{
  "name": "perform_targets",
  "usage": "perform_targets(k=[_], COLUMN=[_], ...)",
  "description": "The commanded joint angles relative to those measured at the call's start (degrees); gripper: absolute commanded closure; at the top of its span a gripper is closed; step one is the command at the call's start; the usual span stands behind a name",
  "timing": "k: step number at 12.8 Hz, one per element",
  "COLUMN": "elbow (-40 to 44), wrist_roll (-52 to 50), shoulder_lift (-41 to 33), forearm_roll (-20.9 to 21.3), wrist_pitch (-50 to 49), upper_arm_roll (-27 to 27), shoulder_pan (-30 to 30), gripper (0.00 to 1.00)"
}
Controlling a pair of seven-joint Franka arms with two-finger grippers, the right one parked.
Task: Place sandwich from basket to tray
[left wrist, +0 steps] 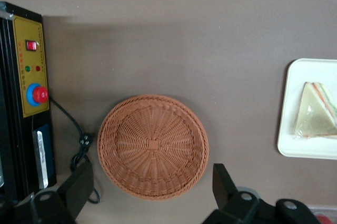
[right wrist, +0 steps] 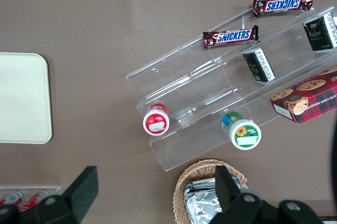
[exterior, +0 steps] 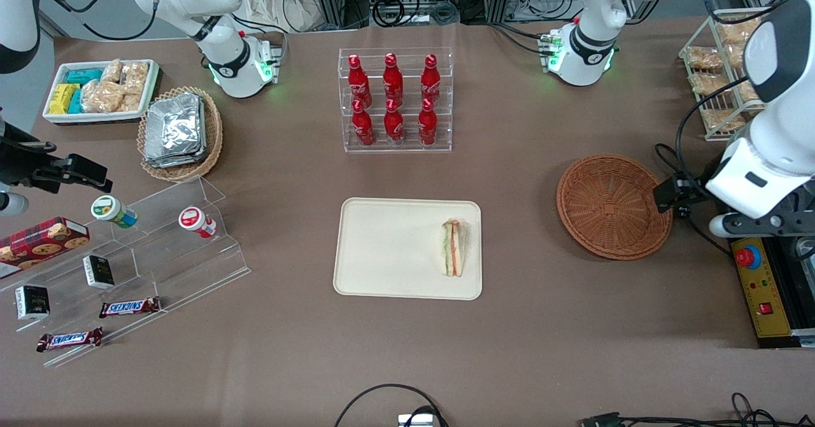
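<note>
We are seeing the sandwich (exterior: 453,247) lying on the tray (exterior: 382,249). The gripper (left wrist: 150,195) is hanging above the basket (exterior: 612,205), fingers apart, holding nothing.

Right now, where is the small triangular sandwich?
The sandwich lies on the cream rectangular tray, at its edge nearest the empty reddish-brown wicker basket. The open gripper hovers above that basket.
</note>
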Motion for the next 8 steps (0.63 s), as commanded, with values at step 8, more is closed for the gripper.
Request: perform_targets(k=[8], elbow=[-2.69], wrist_roll=[4.73], shoulder_lift=[-9.75], forearm_roll=[-3.21], wrist_pitch=[-6.63], upper_arm_roll=[-2.37], shoulder_pan=[4.56], gripper=[0.00])
